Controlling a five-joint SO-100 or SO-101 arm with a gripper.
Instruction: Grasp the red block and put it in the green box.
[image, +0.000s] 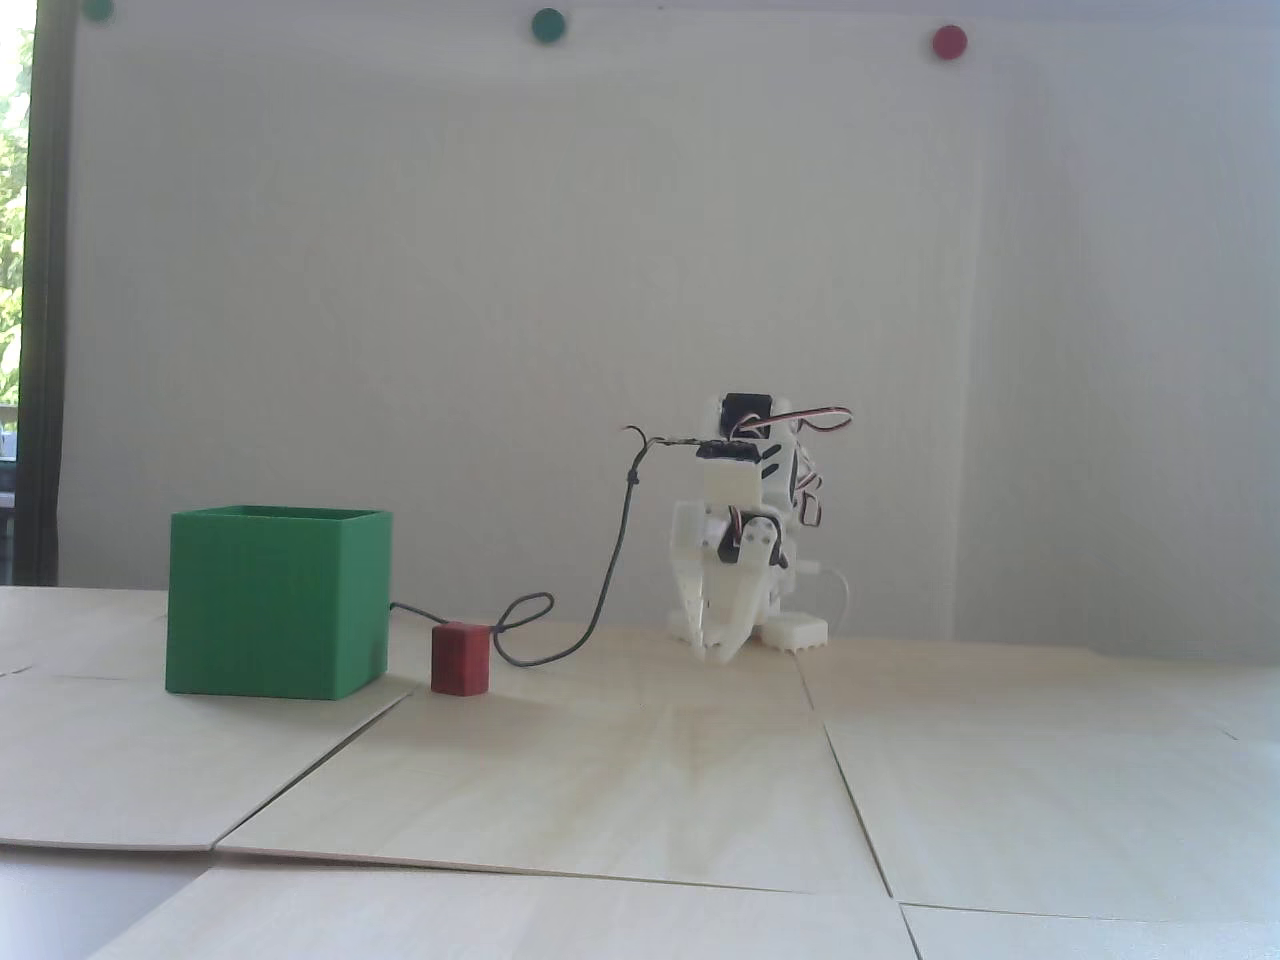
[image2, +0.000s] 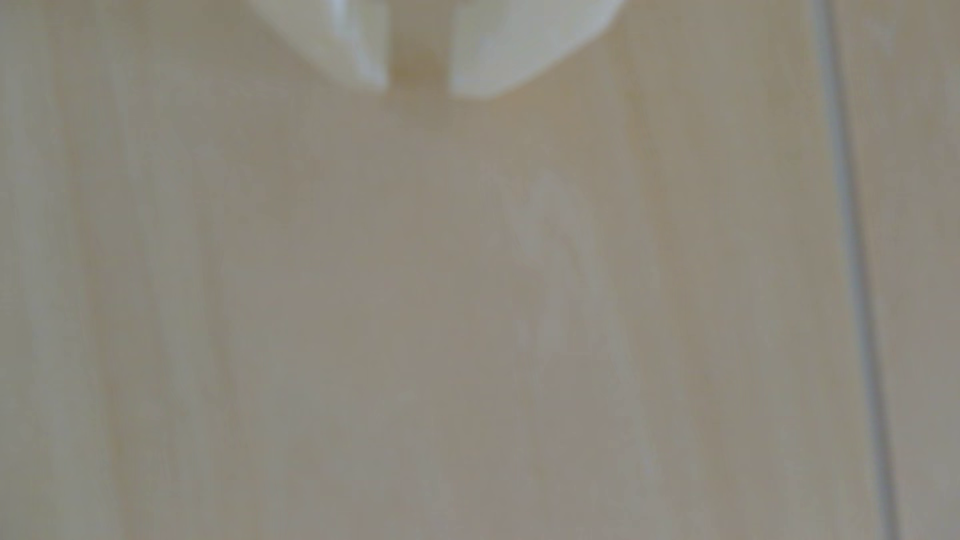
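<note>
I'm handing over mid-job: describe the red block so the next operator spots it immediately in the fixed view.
Start at the big green box on the left of the wooden table in the fixed view. Just right of it, apart from its wall, sits the red block, with a dark cable looping behind. It is a small dark red cube, far lower than the box, and not the round red dot on the wall.
</note>
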